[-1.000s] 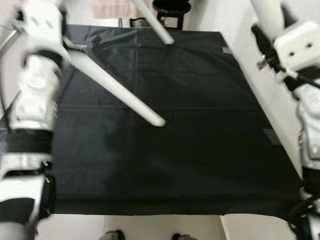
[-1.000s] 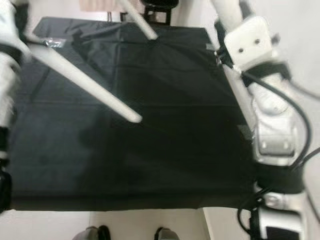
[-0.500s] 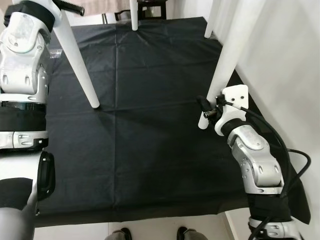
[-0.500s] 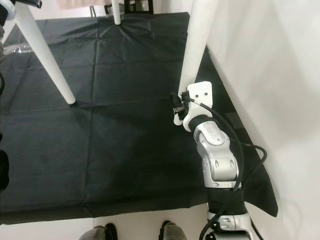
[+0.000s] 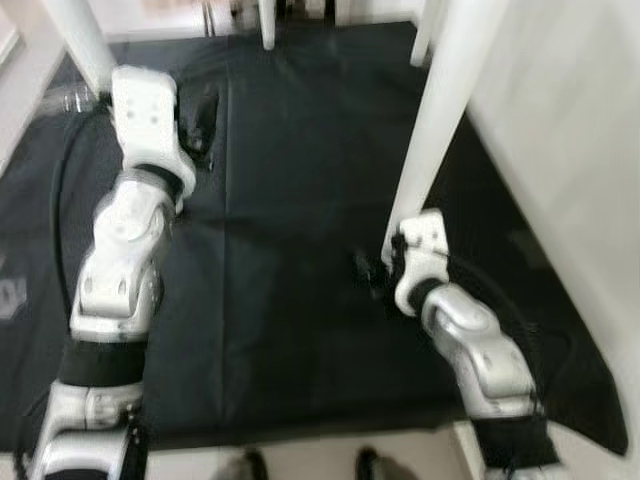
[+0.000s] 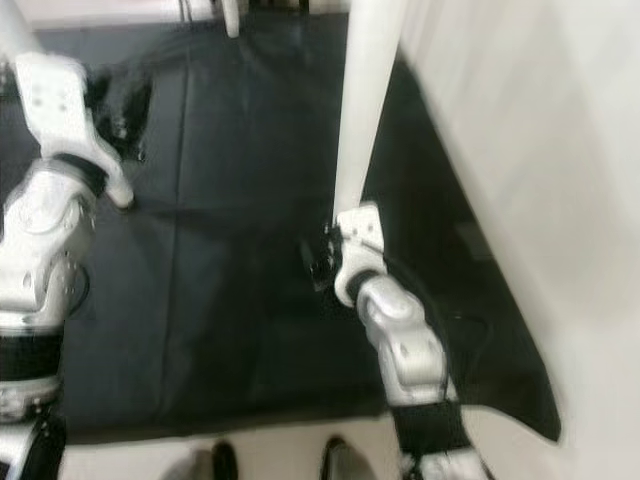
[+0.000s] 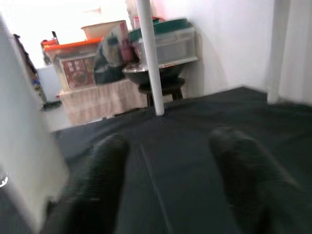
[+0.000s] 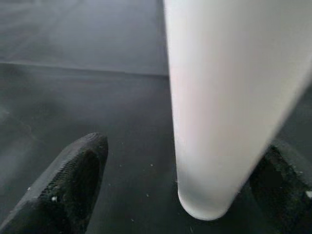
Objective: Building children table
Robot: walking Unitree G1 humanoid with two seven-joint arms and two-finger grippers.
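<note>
The white children's table stands on a black floor cloth [image 5: 300, 200]. Its near right leg [image 5: 440, 110] comes down to the cloth just in front of my right arm. My right gripper [image 5: 372, 272] is low at that leg's foot and open. In the right wrist view the leg [image 8: 224, 97] stands between the two fingertips [image 8: 78, 180], closer to one. My left gripper [image 5: 200, 110] hovers open over the cloth beside the left leg [image 5: 80, 40], with nothing between its fingers [image 7: 107, 161]. A far leg [image 7: 148, 53] stands at the cloth's back edge.
A white wall [image 5: 570, 120] runs along the right side of the cloth. Beyond the cloth are a dark stool [image 7: 156, 78] and stacked storage boxes [image 7: 165, 41]. Two dark shoes [image 5: 370, 465] show at the near edge.
The table legs, tilted a second ago, now stand upright. My left arm has dropped from high on the left leg to low over the cloth. The right gripper has come down to the leg's foot.
</note>
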